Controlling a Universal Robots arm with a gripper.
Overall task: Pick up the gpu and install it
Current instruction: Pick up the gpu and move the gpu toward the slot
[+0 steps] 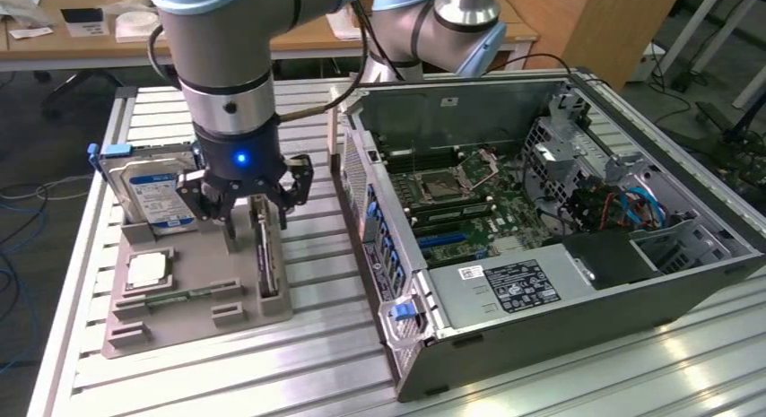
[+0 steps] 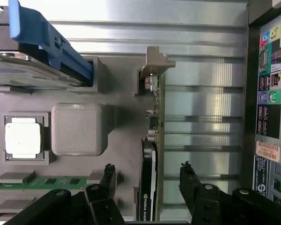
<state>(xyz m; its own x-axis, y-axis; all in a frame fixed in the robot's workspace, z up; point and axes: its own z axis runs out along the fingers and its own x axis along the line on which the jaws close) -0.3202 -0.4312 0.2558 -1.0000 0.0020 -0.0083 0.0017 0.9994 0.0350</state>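
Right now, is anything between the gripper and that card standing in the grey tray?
Nothing visible. The gripper hangs right over the gpu, standing on edge in the grey holder; its open fingers flank the card with bare gaps.

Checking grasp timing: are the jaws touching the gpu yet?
Apart. The wrist view shows the gripper open, straddling the gpu, with a clear gap between each jaw and the card.

Probably a robotics lab: aluminium bench (image 1: pixel 539 381), opened computer case (image 1: pixel 575 338), desks (image 1: pixel 48 42) behind.
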